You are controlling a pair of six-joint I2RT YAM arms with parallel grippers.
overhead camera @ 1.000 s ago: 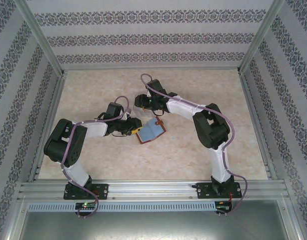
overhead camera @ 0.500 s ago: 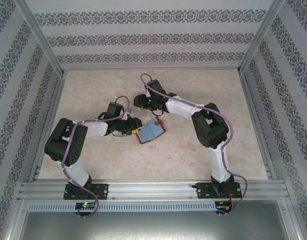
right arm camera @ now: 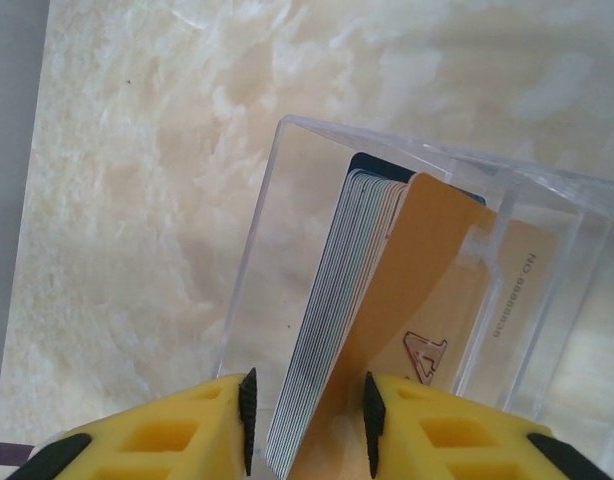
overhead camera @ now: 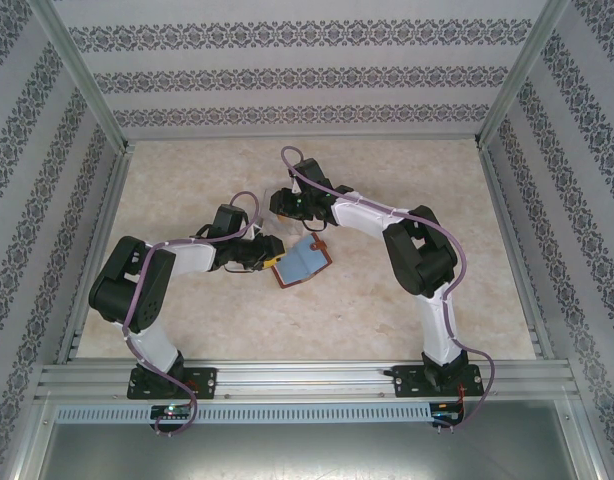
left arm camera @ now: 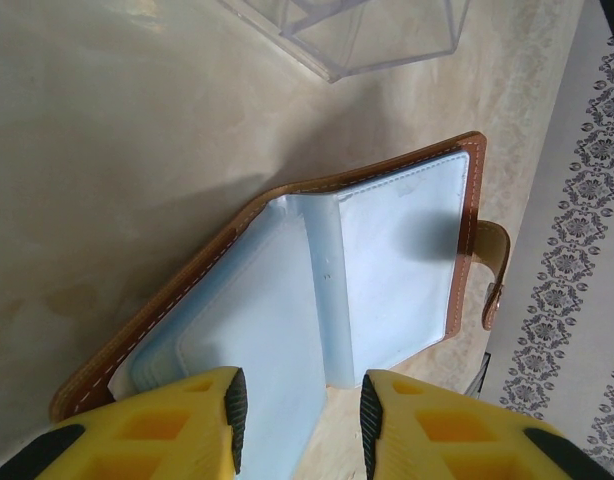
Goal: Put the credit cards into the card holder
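Carefully now: close the right gripper (right arm camera: 307, 405) on the orange card (right arm camera: 427, 250) alone, at the right of the stack. Probably best not to take the whole pack of credit cards (right arm camera: 337, 290) standing on edge in the clear box (right arm camera: 249, 270) at the middle of the right wrist view. Straddling the stack's lower edge with narrowed jaws; cannot tell whether clamped or just short of touching. Shift a touch right to shed the rest, then pinch and lift straight up, clear of the box wall. Leave the left gripper (left arm camera: 302, 405) part closed, fingers apart over the near edge of the card holder (left arm camera: 397, 250). Spread open at the centre of the left wrist view, blue pockets (left arm camera: 257, 340) up, snap tab (left arm camera: 492, 270) at far right. Hold level and steady for the incoming card
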